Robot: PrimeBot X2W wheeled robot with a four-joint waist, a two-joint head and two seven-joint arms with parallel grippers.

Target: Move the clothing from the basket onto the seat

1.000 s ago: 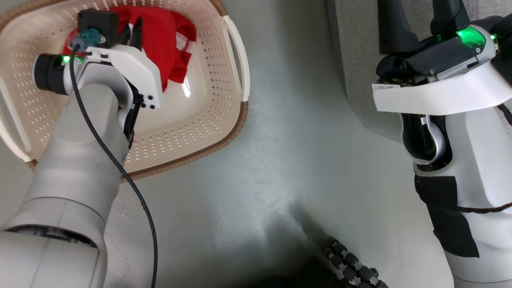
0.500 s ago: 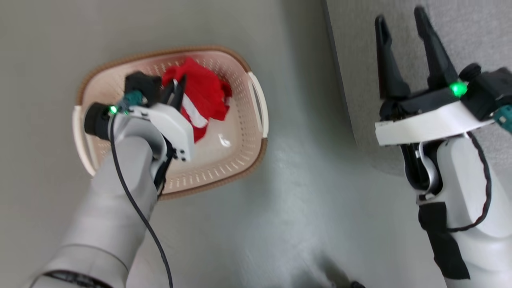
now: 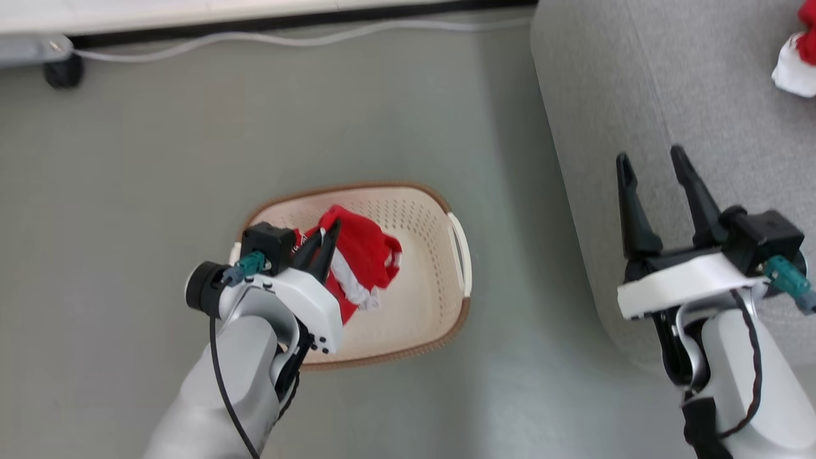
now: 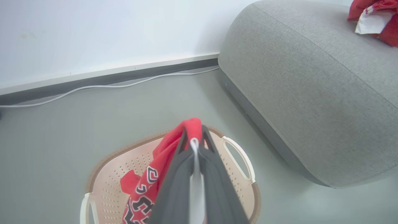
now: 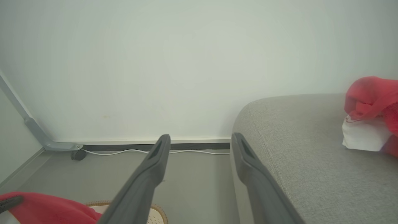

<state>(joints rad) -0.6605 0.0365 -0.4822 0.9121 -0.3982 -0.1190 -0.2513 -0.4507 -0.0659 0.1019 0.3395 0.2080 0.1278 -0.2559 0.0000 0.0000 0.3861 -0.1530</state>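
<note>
Grey floor [image 3: 127,159] runs from a white wall [image 4: 93,31] and a pale cable [image 3: 255,39] to the grey sofa [image 3: 669,76] on the right. From the head view, the cream basket [image 3: 421,220] stands on the floor beside the sofa. The left gripper [image 3: 326,231] is above it, fingers clamped together on a red garment [image 3: 370,252] that hangs over the basket. The left wrist view adds black-and-white lettering on that garment and a white strip pinched between the fingers. The right gripper [image 3: 649,156] hovers over the sofa's edge, fingers spread apart. Another red and white garment [image 3: 795,67] lies on the sofa, well apart from both grippers.
</note>
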